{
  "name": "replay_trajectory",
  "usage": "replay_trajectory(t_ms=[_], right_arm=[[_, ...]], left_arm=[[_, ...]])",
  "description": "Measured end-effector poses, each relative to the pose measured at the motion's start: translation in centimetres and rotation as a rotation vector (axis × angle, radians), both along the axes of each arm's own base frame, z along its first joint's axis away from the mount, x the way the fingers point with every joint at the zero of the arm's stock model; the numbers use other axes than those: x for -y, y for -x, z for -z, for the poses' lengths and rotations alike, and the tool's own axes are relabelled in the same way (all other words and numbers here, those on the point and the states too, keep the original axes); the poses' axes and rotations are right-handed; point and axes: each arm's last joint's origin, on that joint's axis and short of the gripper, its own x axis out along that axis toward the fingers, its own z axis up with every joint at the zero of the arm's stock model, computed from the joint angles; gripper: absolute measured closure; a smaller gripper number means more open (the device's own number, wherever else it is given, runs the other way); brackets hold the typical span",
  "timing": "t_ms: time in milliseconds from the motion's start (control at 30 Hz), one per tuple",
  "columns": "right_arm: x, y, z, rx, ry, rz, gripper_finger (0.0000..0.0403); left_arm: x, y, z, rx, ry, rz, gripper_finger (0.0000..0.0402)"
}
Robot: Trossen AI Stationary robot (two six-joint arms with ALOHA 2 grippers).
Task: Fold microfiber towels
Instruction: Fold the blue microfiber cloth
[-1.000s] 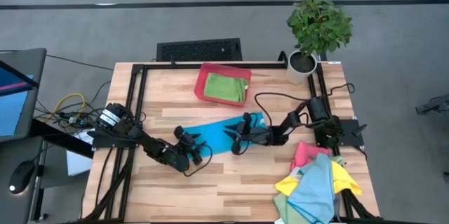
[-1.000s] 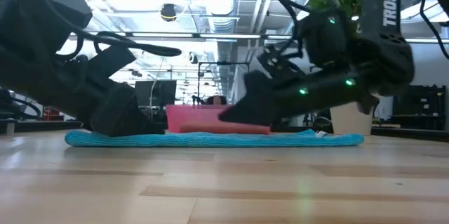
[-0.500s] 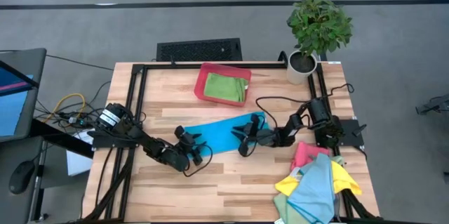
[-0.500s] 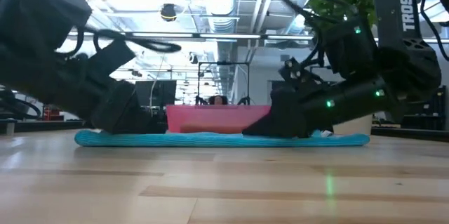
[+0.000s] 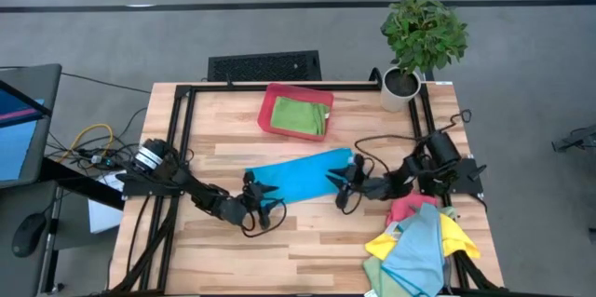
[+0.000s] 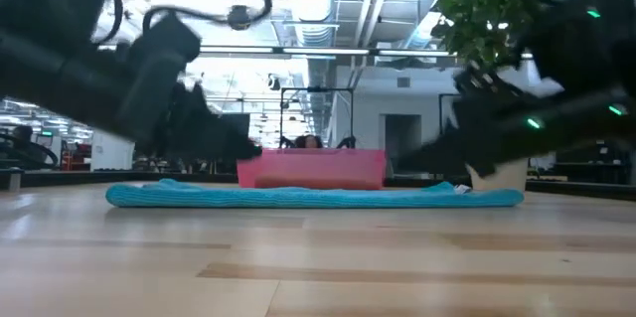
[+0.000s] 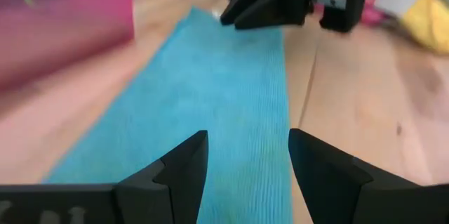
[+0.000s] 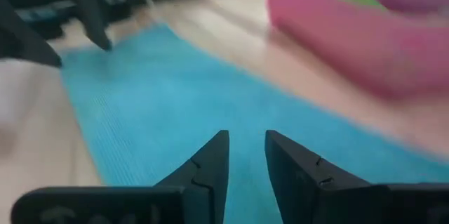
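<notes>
A light blue microfiber towel (image 5: pixel 300 176) lies flat on the table as a long folded strip; it also shows in the low view (image 6: pixel 308 196). My left gripper (image 5: pixel 259 200) is open just above the strip's left end, in its wrist view (image 7: pixel 247 155) over the blue cloth. My right gripper (image 5: pixel 341 188) stands at the strip's right end, its fingers a narrow gap apart (image 8: pixel 247 155), a little above the cloth. A green towel (image 5: pixel 302 116) lies in the red tray (image 5: pixel 268 111). A pile of pink, yellow, blue and green towels (image 5: pixel 417 241) lies at the near right corner.
A potted plant (image 5: pixel 421 41) stands at the far right corner. The black frame rails (image 5: pixel 182 139) run along the table's left and far sides. Bare wood (image 5: pixel 307 241) lies between the strip and the near edge.
My right gripper has drawn back along the strip toward the table's right edge and risen off the cloth. My left gripper has also lifted off the strip's left end. The blue strip has slid slightly toward the right and lies flat.
</notes>
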Motion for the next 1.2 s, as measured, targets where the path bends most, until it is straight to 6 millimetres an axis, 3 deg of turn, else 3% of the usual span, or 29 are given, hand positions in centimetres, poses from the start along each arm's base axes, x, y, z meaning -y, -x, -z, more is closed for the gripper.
replay_trajectory(t_ms=[133,400,567,800,967,1200], right_arm=[[-0.6,1.5,1.9,-0.05,-0.013,0.038,0.0282],[-1.3,1.0,3.0,-0.055,0.043,0.054,0.0282],[-1.7,1.6,0.3,0.035,0.052,-0.008,0.0282],[-1.7,4.1,-3.0,0.116,0.038,-0.045,0.0282],[-1.6,5.9,-3.0,0.067,-0.087,-0.044,0.0273],[-1.0,7.3,-2.6,-0.115,-0.477,-0.068,0.0214]], left_arm=[[0.3,-0.3,1.8,-0.036,0.029,0.006,0.021],[0.5,-0.5,2.5,-0.044,0.032,-0.007,0.021],[0.6,-0.6,0.8,-0.026,0.008,0.023,0.021],[0.7,-0.4,-2.9,-0.001,-0.033,0.054,0.021],[1.3,0.3,-4.6,-0.001,-0.042,0.11,0.021],[1.8,0.7,-4.9,-0.003,-0.002,0.14,0.021]])
